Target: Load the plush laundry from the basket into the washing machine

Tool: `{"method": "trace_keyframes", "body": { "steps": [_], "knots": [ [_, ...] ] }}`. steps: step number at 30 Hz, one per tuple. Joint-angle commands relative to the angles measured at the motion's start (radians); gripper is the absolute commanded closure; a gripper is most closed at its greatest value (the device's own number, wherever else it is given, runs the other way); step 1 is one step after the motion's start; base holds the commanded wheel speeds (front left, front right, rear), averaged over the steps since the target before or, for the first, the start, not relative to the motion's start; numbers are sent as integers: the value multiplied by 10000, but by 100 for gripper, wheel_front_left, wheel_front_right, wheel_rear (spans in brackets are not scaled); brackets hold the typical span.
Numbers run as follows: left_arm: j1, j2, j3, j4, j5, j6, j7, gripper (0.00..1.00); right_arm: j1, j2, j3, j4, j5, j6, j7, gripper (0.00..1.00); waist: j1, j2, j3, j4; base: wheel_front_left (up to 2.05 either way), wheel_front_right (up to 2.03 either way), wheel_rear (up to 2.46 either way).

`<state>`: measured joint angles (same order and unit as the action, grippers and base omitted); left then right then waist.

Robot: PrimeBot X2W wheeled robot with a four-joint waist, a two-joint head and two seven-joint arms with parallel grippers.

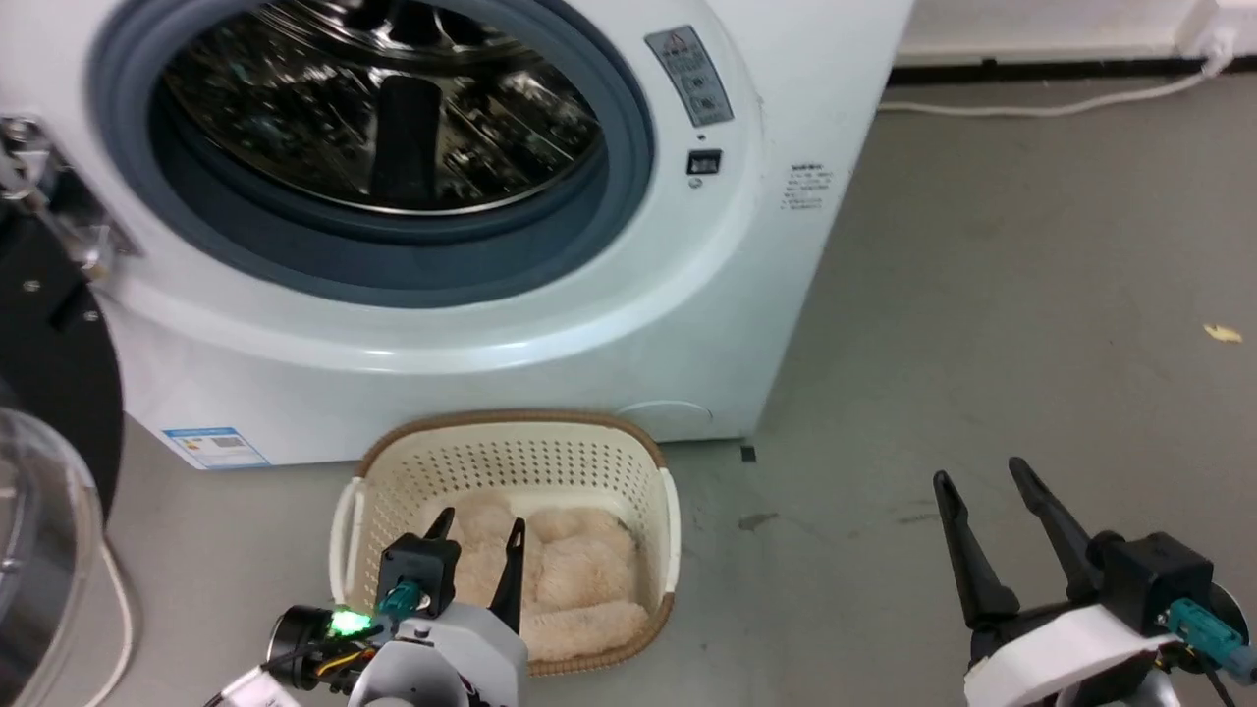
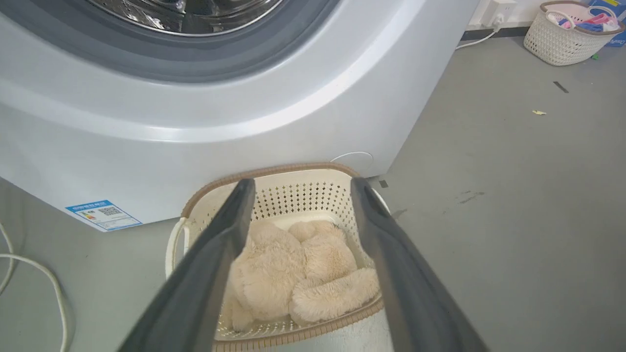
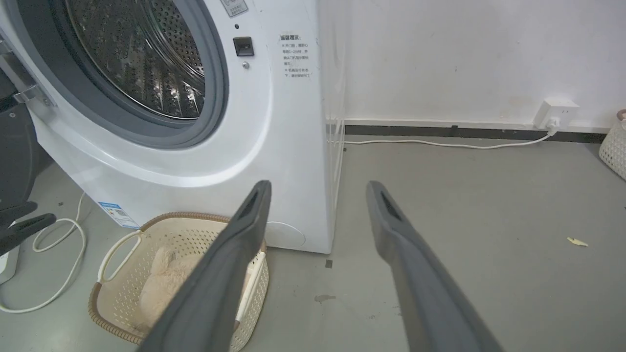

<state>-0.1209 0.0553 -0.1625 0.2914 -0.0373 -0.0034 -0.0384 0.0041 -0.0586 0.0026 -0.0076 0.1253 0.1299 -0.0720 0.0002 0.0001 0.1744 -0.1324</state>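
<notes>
Left gripper hovered over the basket, fingers spread, gripping nothing, lined up above the plush laundry lying in the basket's bottom, likely for a downward grab. The basket sat right before the washing machine, whose door was open for loading. Right gripper was spread, empty, well aside.

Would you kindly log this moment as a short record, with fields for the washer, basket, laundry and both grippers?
washing machine: door swung open at the left; no laundry seen in the drum
basket: on the floor in front of the washing machine
plush laundry: cream, lying inside the basket, not gripped
left gripper: open, above the basket, fingers pointing toward the plush laundry
right gripper: open, over the floor right of the basket, holding nothing
</notes>
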Motion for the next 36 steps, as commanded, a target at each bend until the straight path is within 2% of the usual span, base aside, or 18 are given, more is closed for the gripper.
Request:
{"method": "trace_keyframes", "body": {
  "steps": [1, 17, 27, 30, 36],
  "knots": [
    [-272, 85, -126, 340, -70, -63, 56, 0, -247, -34, 24, -34, 147, 2, -96, 0, -1, -1, 219, -181, 0, 0, 0],
    [-1409, 406, -752, 2604, -531, -369, 798, 0, -533, -39, 220, 0, 777, 3, -430, 0, -1, -1, 1283, -859, 0, 0, 0],
    [-2033, 580, -1102, 3674, -840, -266, 833, 0, -671, -48, 300, 7, 1167, 4, -639, 0, -1, -1, 1918, -1233, 0, 0, 0],
    [-2242, 716, -1636, 3998, -506, -274, 971, 0, -724, -62, 323, 11, 1283, 4, -701, 0, -1, -1, 2115, -1350, 0, 0, 0],
    [-2735, 913, -1768, 4625, -728, 104, 942, 0, -826, -61, 382, -2, 1538, 5, -827, 0, -1, -1, 2554, -1581, 0, 0, 0]
  ]
}}
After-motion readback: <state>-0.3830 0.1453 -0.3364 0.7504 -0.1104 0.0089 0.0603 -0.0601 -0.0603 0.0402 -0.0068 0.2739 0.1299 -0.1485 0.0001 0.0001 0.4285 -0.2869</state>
